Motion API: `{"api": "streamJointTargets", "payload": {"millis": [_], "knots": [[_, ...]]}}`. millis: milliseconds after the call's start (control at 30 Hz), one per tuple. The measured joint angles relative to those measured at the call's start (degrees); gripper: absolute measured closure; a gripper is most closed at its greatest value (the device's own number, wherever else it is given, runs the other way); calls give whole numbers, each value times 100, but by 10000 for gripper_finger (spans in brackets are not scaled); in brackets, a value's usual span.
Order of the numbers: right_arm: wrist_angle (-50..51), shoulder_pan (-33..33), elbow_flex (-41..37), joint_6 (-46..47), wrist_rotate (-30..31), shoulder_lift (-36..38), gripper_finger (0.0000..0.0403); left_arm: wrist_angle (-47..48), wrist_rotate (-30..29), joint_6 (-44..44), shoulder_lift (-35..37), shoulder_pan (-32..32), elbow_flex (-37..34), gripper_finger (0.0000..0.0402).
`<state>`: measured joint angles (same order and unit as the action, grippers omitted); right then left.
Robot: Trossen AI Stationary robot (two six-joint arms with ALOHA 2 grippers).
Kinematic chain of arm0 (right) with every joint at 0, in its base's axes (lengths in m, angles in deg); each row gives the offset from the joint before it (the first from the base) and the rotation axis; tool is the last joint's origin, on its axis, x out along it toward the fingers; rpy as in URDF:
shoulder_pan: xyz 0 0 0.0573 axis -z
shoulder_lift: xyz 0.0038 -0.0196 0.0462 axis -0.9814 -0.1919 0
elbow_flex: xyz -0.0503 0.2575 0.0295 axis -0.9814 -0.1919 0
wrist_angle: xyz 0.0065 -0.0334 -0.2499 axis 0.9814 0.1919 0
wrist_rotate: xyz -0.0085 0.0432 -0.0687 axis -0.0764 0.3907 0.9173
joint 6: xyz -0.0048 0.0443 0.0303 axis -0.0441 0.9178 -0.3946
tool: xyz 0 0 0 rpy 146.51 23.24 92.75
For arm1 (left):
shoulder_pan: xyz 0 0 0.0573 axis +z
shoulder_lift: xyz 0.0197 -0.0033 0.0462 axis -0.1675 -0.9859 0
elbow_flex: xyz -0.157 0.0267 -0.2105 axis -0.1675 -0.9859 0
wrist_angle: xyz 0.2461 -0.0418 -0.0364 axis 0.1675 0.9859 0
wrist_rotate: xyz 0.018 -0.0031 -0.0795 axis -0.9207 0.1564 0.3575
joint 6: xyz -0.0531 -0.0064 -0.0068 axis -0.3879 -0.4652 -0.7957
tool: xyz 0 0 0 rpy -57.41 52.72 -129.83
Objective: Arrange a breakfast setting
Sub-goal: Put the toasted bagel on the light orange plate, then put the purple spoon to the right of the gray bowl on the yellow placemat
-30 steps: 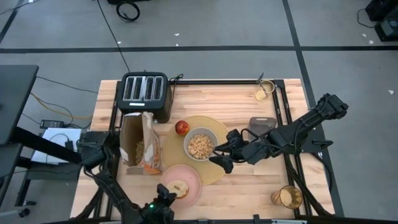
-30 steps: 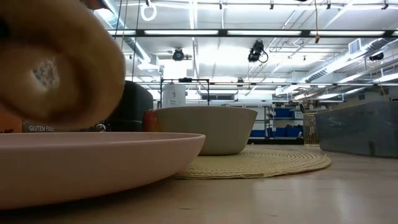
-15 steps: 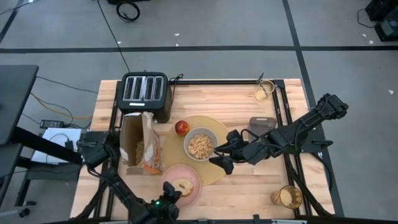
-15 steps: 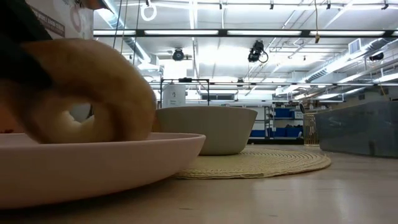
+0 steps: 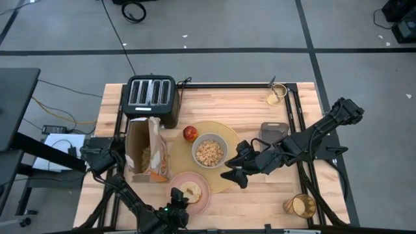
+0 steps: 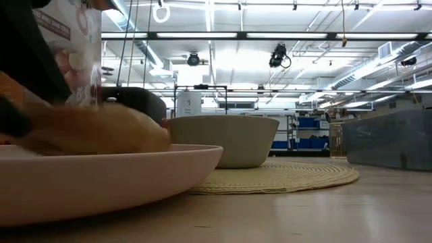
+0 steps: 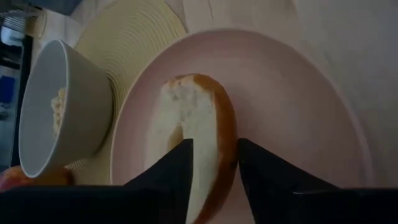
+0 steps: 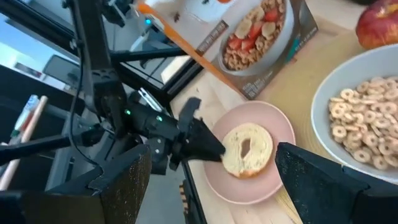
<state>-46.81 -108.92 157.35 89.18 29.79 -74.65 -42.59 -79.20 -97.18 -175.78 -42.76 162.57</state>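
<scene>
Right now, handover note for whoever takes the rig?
Left gripper: at the near edge, fingers either side of the toast round, which lies flat on the pink plate; grip opening.
Right gripper: open, hovering over the placemat edge, right of the bowl.
Done: bowl filled with cereal on the placemat, apple beside it, toast on the plate.
Left: amber tumbler sits at the near right corner, away from the setting. Spoon not seen.

Round woven placemat (image 5: 227,153): pale tan, concentric ribbing. Ceramic bowl (image 5: 210,151): grey-green, holding beige cereal. Shallow plate (image 5: 201,196): pink. Toast round (image 5: 190,192): golden crust, white crumb. Apple (image 5: 190,133): red. Glass tumbler (image 5: 300,206): amber. Four-slot toaster (image 5: 151,95): black.
</scene>
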Motion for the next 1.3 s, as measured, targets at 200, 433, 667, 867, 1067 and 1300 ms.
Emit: {"api": "streamJointTargets", "payload": {"millis": [200, 433, 667, 867, 1067, 1300], "knots": [[142, -8, 0, 126, -90, 0, 58, 552, 68, -389, 9, -24, 185, 236], [142, -6, 2, 131, -108, -2, 58, 1088, 141, -1117, 217, -49, 205, 195], [142, -6, 1, 131, -108, -2, 58, 1436, 103, -2377, 391, -71, 205, 168], [143, -6, 0, 153, -125, -2, 58, 512, 95, -3030, 432, -197, 203, 164], [139, -6, 0, 147, -121, -2, 58, 142, -159, -3325, 479, -149, 195, 165], [137, -36, 0, 150, -123, -2, 58, 72, 29, -3198, 395, 93, 195, 165]]}}
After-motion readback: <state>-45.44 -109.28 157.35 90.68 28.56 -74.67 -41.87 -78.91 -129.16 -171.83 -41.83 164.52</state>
